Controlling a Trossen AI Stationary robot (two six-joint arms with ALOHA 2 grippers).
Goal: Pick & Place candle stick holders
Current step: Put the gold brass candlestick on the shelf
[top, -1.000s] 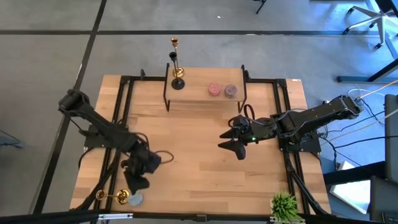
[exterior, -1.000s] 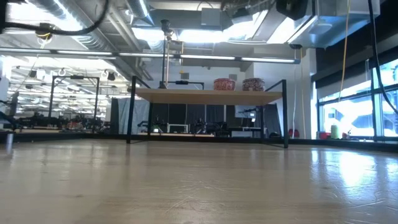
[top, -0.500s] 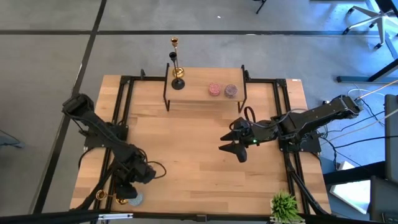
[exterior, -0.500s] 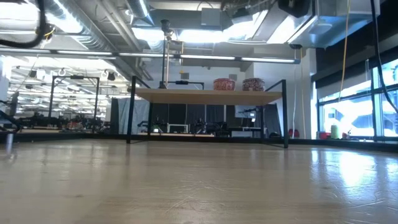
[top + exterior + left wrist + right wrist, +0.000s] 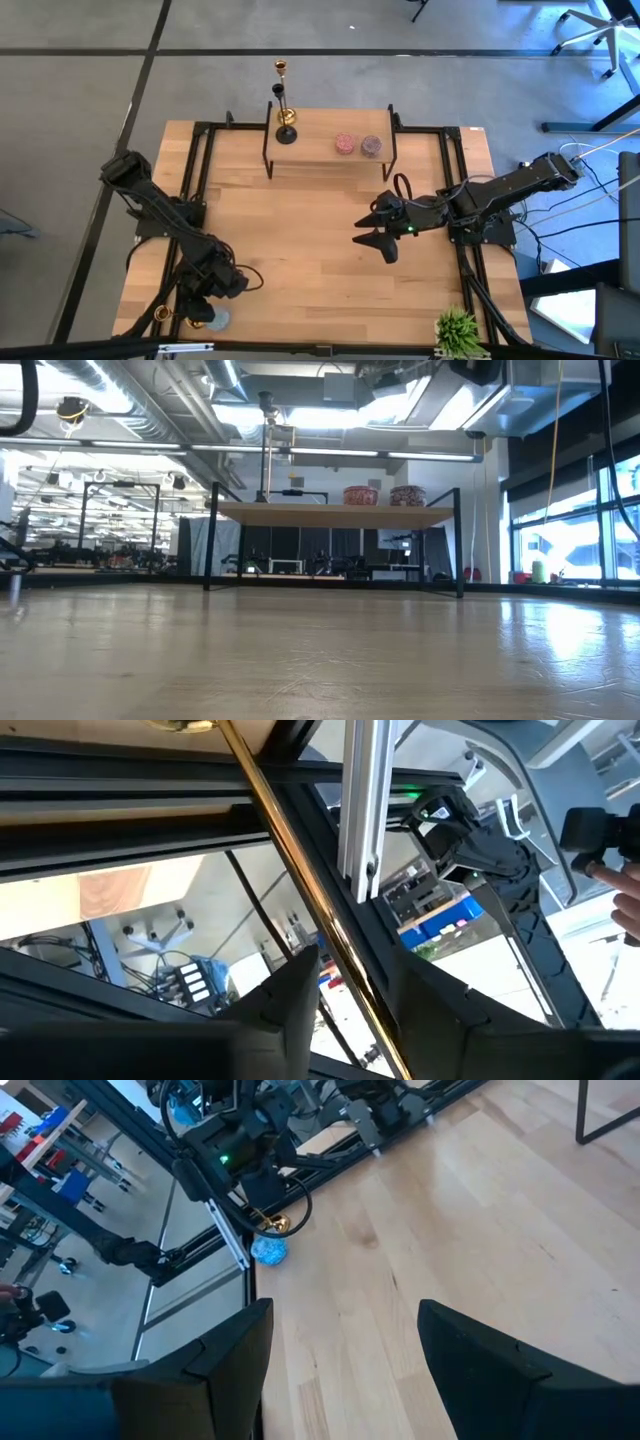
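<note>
Gold candlestick stem (image 5: 300, 870) between left jaws — base (cup too) cut off.

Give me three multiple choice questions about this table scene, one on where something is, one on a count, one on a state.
1. Where does the lying candle stick holder rest?
A. near-left corner of the table
B. on the shelf
C. table centre

2. How many round jars sit on the raised shelf?
A. one
B. two
C. four

3. How stands the upright candle stick holder on the shelf?
A. toppled
B. held by a gripper
C. standing free

Key: 1 A, the high view shows it under the left gripper. 2 B, two side by side. 3 C, no gripper near; the right gripper hangs open over mid-table.
</note>
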